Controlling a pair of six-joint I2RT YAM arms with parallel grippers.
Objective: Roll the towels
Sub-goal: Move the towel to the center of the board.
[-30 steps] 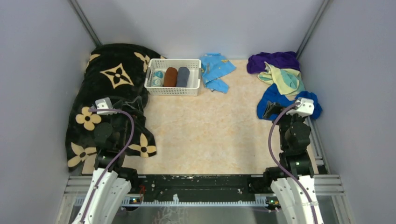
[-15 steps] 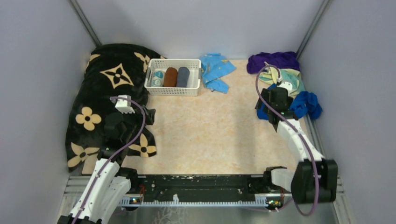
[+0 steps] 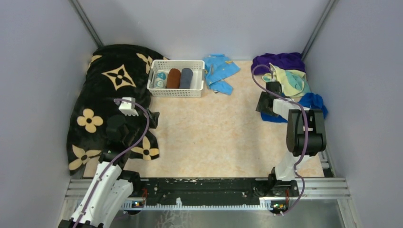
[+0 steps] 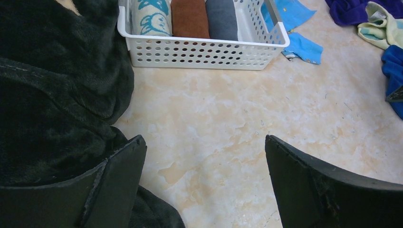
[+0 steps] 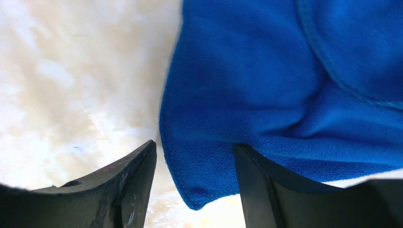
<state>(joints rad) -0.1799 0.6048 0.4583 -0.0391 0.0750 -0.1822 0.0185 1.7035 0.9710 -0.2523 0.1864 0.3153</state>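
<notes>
Across the left side of the table [image 3: 214,142] I see the blanket [image 3: 109,80], black with tan flowers, bunched from the back corner down toward the near edge. Over in the far right corner the three towels lie in one loose heap. The purple towel [image 3: 278,61] is at the very back and the blue towel [image 3: 316,101] is nearest to me. The yellow towel [image 3: 290,78] lies crumpled between them, resting on both. None of them is rolled.

The basket [image 3: 177,91], white and perforated, stands at the back between blanket and heap, its left end right beside the blanket. Three rolls [image 4: 189,18] lie side by side in it: one patterned in teal, one brown, one grey. Just to its right lies the cloth [image 3: 219,69], light blue and wrinkled.

My right arm reaches out to the heap's left edge. On its wrist view, the right gripper [image 5: 195,152] is low over the table with its jaws apart and a corner of the blue towel lying between them. The towel touches one finger and a sliver of table shows between it and the other, so nothing is pinched. The left gripper [image 4: 204,147] hovers at the blanket's inner edge, spread wide and holding nothing. Bare table shows between its fingers, and one finger is over the blanket.
</notes>
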